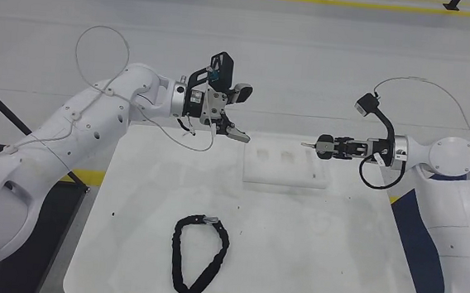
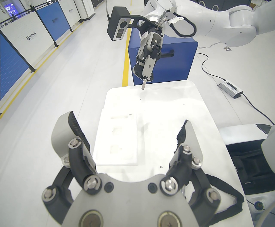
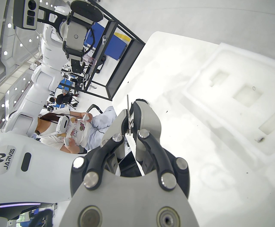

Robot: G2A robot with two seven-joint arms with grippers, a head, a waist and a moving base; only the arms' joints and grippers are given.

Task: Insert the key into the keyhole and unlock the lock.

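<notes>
A black chain lock [image 1: 200, 256] lies looped on the white table [image 1: 334, 262] near its front, its metal end [image 1: 210, 221] pointing to the back. My right gripper [image 1: 322, 145] hovers at the table's back right, shut on a small metal key [image 3: 128, 107] whose tip [image 1: 306, 144] points left. From the left wrist, that key [image 2: 143, 85] pokes out below the right gripper [image 2: 146, 73]. At the back left, above the table edge, my left gripper [image 1: 232, 131] hangs open with nothing between its fingers [image 2: 75, 129]. Part of the chain [image 2: 225, 193] shows behind one finger.
A white foam tray [image 1: 288, 163] with several shallow recesses lies at the table's back middle, between the two grippers, seen also as the tray [image 2: 120, 137] under the left gripper and the tray [image 3: 232, 107] beside the right gripper. A blue cabinet [image 2: 163, 62] stands beyond the table.
</notes>
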